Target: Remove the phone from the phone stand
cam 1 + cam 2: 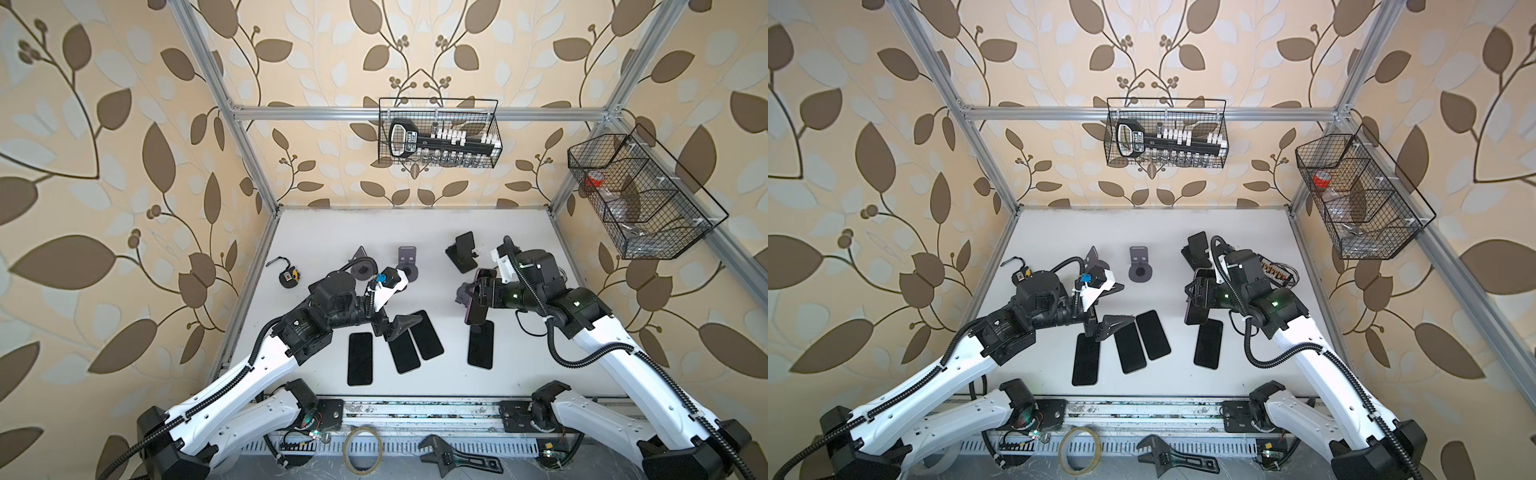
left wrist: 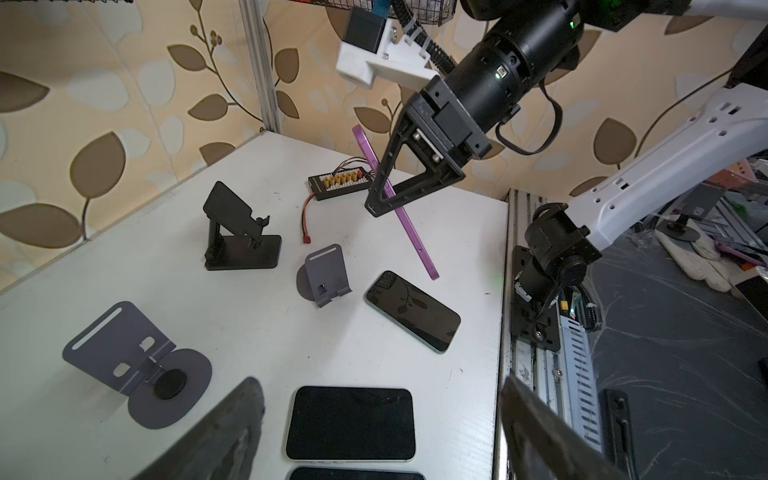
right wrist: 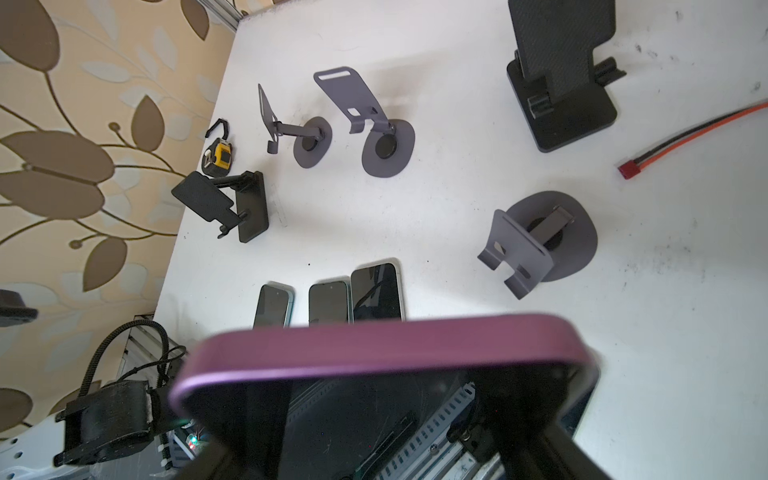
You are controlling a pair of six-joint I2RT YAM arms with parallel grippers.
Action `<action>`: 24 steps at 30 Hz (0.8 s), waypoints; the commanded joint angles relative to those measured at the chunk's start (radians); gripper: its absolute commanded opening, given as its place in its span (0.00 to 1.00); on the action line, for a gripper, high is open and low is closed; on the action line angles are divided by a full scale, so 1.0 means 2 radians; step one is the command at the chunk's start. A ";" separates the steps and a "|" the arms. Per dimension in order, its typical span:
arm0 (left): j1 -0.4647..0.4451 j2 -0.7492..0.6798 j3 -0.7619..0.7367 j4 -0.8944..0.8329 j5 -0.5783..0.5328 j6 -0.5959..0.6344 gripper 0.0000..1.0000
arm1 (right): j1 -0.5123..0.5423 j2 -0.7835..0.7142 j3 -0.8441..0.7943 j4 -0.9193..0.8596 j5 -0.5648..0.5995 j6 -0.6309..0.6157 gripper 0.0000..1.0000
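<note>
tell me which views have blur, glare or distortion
right wrist view: the purple phone sits close up, soft and out of focus, background sharp; left wrist view: the fingers are dark blurs, and the flat phone mirrors a leaf pattern; both top views: wide-angle stretch, frame posts splaying outward.

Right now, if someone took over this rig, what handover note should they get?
Right hand: shut on the purple phone, held tilted in the air, clear of every stand.
Left hand: open, empty, over the table.
Four other phones lie flat on the table; all five stands look empty.
Done: the purple phone is off its stand. Left: probably set it down beside the others.
</note>
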 commanded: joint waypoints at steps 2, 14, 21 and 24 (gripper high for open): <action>-0.004 -0.004 0.001 0.013 -0.007 0.003 0.89 | 0.002 -0.001 -0.010 0.006 -0.005 0.004 0.52; -0.004 0.008 0.004 0.008 -0.008 0.007 0.89 | 0.002 0.010 -0.021 0.014 -0.014 -0.005 0.52; -0.004 0.012 0.004 0.008 -0.007 0.006 0.89 | 0.002 0.008 -0.026 0.014 -0.017 -0.005 0.52; -0.004 0.014 0.003 0.008 -0.006 0.006 0.89 | 0.002 0.011 -0.026 0.015 -0.018 -0.007 0.52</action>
